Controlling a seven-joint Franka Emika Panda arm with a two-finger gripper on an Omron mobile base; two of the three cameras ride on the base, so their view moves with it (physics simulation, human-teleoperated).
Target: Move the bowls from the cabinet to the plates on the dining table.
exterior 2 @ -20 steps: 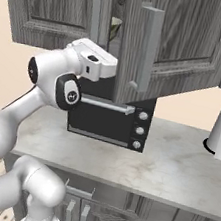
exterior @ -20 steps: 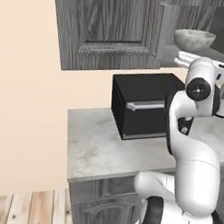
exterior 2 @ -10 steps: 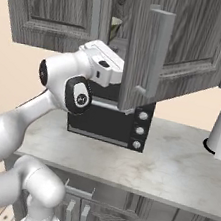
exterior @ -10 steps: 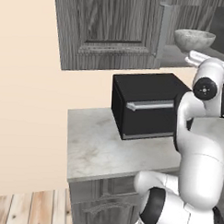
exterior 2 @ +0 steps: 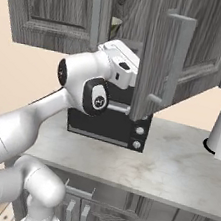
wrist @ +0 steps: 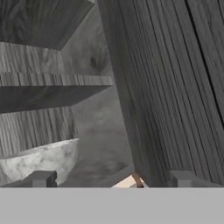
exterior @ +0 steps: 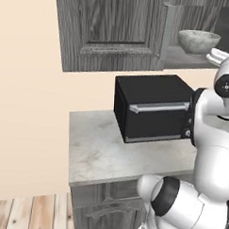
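Left base view has the cabinet filling the top of the picture, its near door shut and the section to the right standing open, with 1 pale marbled bowl sitting on the open shelf. Below it is the black oven on its small counter.

What has changed over the last second is the arm: its white wrist has moved to the right, at nearly the same height. In the right base view the hand is now tucked in between the 2 doors, just left of the swung-out door and its long bar handle, where a moment ago it hung further left at about the same height. I read that as the hand pushing the cabinet door further open; nothing has been lifted yet, and the plates and dining table lie somewhere else in the room.

From the hand view, the gripper looks into the cabinet, with the inner face of the open door running up the right side and a shelf crossing on the left. The marbled bowl shows low at the left, close behind the left fingertip. The jaws are spread as wide as they go, with nothing between them and neither tip clearly touching anything. The second bowl I cannot pick out with confidence.
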